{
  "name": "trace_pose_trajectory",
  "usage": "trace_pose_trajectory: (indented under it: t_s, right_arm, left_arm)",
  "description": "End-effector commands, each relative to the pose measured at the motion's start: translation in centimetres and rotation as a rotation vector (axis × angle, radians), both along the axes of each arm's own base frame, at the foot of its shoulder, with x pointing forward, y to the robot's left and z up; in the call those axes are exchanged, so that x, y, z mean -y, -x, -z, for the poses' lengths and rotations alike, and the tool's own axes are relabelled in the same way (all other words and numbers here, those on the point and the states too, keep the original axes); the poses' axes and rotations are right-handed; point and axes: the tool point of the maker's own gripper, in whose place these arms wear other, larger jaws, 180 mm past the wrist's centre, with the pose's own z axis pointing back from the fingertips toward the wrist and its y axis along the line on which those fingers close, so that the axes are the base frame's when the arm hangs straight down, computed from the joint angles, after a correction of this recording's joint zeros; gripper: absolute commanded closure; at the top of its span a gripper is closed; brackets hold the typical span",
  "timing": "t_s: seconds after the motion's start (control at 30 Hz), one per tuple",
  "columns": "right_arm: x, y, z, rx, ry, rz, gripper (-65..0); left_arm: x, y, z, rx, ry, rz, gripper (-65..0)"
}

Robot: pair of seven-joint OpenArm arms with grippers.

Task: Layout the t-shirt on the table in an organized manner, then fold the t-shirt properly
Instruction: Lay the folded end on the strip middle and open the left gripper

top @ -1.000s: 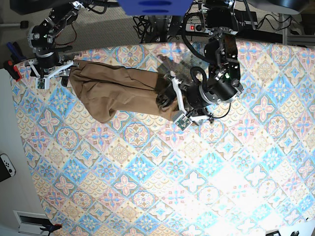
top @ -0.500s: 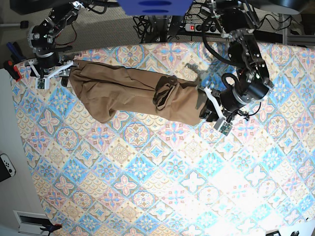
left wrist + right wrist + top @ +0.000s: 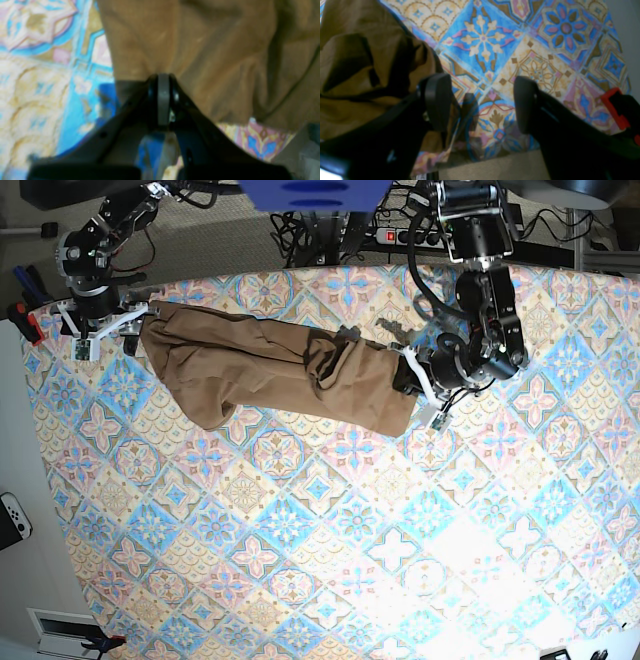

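Cables and a power strip (image 3: 405, 237) crowd the top edge of the frame, and a red clamp (image 3: 616, 110) sits by the surface's (image 3: 330, 550) upper-left corner. Your left gripper (image 3: 418, 387) reaches in low from the upper right, jaws pinched tight on the t-shirt's (image 3: 270, 370) right edge. Your right gripper (image 3: 100, 330) hovers at its left end, jaws wide. The shirt lies bunched across the upper middle.
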Motion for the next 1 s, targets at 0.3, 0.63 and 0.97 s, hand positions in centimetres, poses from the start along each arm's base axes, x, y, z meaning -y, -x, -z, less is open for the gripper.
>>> trace_pose_trajectory:
  t_s: [0.3, 0.63, 0.97]
  right_arm:
    - [0.3, -0.6, -1.2, 0.048, 0.015, -0.006, -37.8]
    - [0.3, -0.6, -1.2, 0.048, 0.017, -0.005, -37.8]
    - [1.9, 0.8, -1.2, 0.034, 0.032, 0.049, -37.8]
  left_arm:
    - [5.6, -1.9, -8.8, 0.227, 0.092, 0.128, 0.0]
    - [13.2, -0.5, -1.8, -0.034, 0.134, 0.313, 0.0]
    - [11.7, -0.9, -5.2, 0.119, 0.122, 0.305, 0.0]
